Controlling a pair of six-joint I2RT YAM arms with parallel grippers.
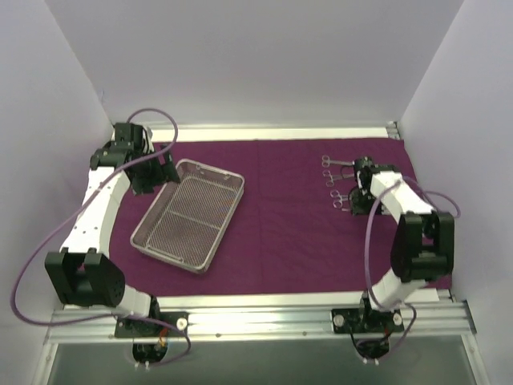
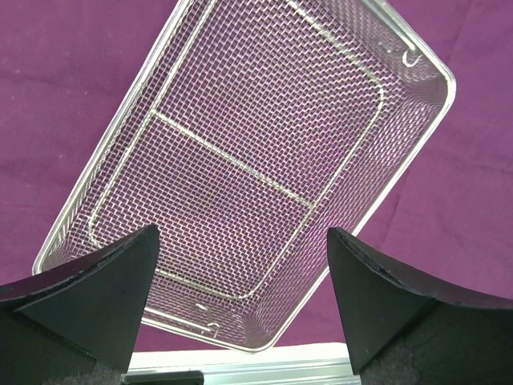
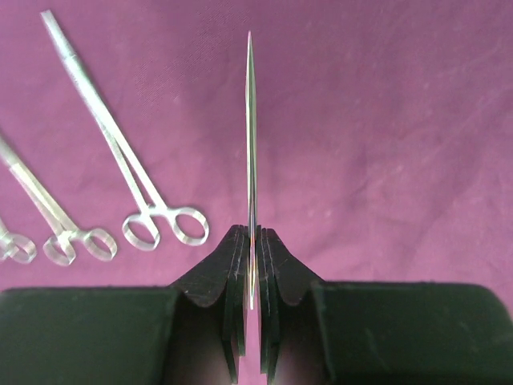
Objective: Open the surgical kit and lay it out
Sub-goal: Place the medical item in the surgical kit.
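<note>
The dark purple cloth wrap lies spread flat over the table. On its left part sits the silver wire-mesh tray, slanted and with nothing in it. My left gripper hovers at the tray's far left end, open, its jaws wide apart with nothing between them. Several ring-handled instruments lie side by side on the cloth at the right. My right gripper is among them, shut on a thin metal instrument seen edge-on and pointing away. Three more instruments lie to its left.
White walls close in the left, right and back. A metal rail with both arm bases runs along the near edge. A pale strip of table shows past the cloth's far edge.
</note>
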